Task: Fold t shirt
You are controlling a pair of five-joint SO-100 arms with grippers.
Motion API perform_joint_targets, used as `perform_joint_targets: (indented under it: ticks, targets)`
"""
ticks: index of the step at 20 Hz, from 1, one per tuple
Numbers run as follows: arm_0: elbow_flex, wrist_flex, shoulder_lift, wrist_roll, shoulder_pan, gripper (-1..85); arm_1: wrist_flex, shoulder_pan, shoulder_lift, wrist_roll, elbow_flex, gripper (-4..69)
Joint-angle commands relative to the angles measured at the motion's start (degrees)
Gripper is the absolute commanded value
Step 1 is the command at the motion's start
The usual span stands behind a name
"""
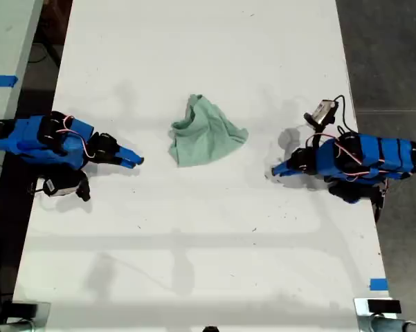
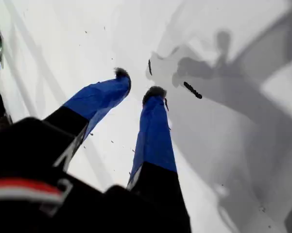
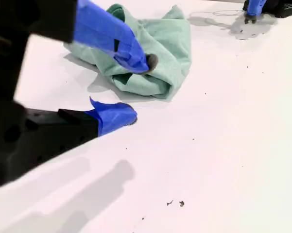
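**Shirt crumpled mid-desk, both claws open and empty**

The t shirt [image 1: 206,138] lies in a wrinkled, loosely bunched heap a little above the centre of the exterior view, its neck opening toward the upper left of the heap. It rests flat on the white desk [image 1: 194,263], touched by nothing.

My second claw [image 3: 141,90] is partly open with nothing between its blue jaws. It sits just short of the shirt's nearest folded edge, and another blue claw [image 3: 255,7] shows far beyond the cloth. My first claw [image 2: 138,82] is also parted and empty, over bare desk with a few dark specks and grey shadows.

In the exterior view one blue arm [image 1: 52,142] lies at the left edge of the desk and another arm [image 1: 360,159] at the right edge. Both point inward toward the shirt and are well apart from it.

The desk is scuffed with small dark marks. Dark grey floor [image 1: 394,55] runs down the right of the exterior view, and a strip of blue tape [image 1: 378,283] sits at the lower right.
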Motion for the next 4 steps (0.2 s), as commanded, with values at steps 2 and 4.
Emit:
perform_joint_targets:
  ticks: [2, 4]
  targets:
    - [0.00, -0.09, 0.35, 0.26, -0.70, 13.2, 0.35, -0.53, 0.62, -0.53, 3.16, 9.0]
    - [0.00, -0.09, 0.35, 0.26, -0.70, 13.2, 0.35, -0.53, 0.62, -0.53, 3.16, 9.0]
